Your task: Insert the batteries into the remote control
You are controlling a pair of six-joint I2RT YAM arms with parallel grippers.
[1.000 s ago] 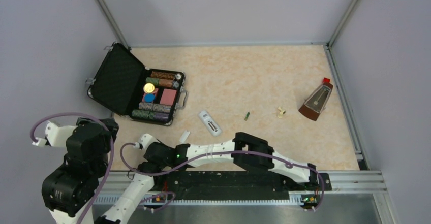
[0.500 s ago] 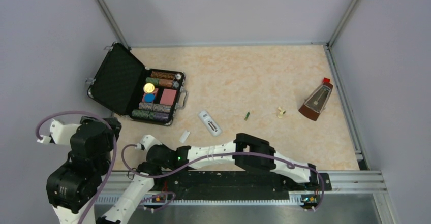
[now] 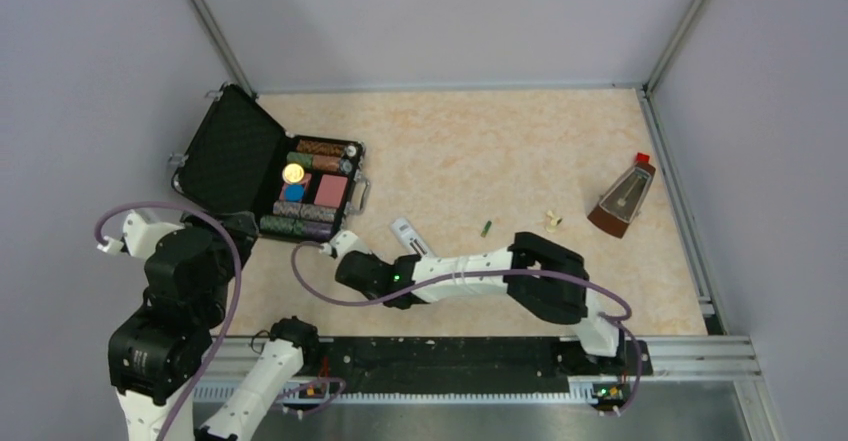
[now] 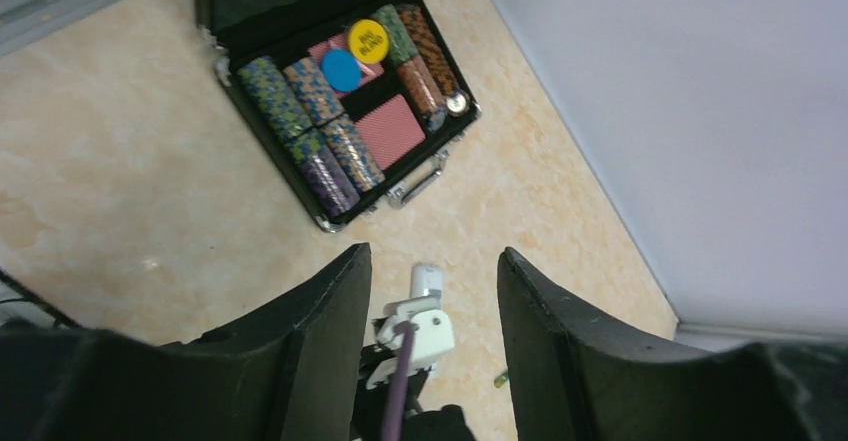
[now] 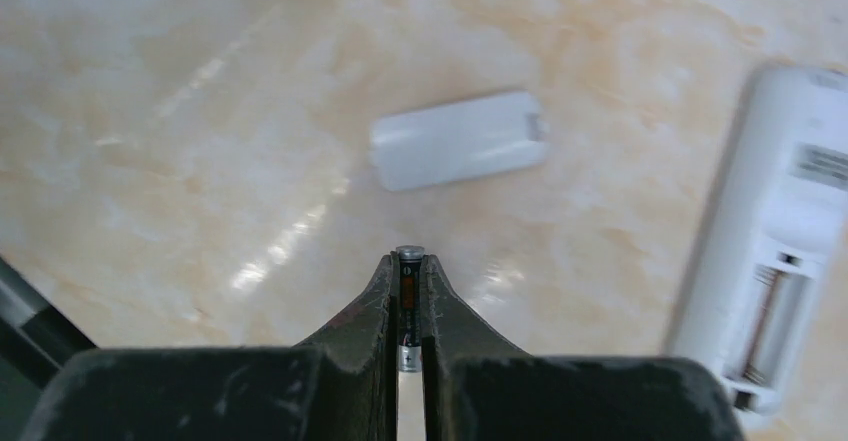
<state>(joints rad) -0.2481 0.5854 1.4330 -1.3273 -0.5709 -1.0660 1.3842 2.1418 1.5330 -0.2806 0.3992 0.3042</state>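
The white remote control (image 5: 780, 251) lies back up with its battery bay open, at the right edge of the right wrist view. In the top view the remote control (image 3: 405, 231) is partly hidden by the right arm. My right gripper (image 5: 408, 261) is shut on the darker battery (image 5: 408, 296) and holds it just above the table, left of the remote. It is hidden in the top view (image 3: 352, 264). The green battery (image 3: 486, 227) lies alone on the table to the right of the remote. My left gripper (image 4: 432, 253) is open and empty, raised at the left (image 3: 238, 227).
A loose white cover piece (image 5: 458, 141) lies ahead of the right gripper. An open black case (image 3: 235, 151) with coloured chip rolls stands at the back left. A brown metronome (image 3: 625, 196) stands at the right, with a small beige item (image 3: 552, 221) near it.
The right arm has swung away from the near edge towards the remote and now covers the cover piece in the top view. The left arm has shifted right and forward.
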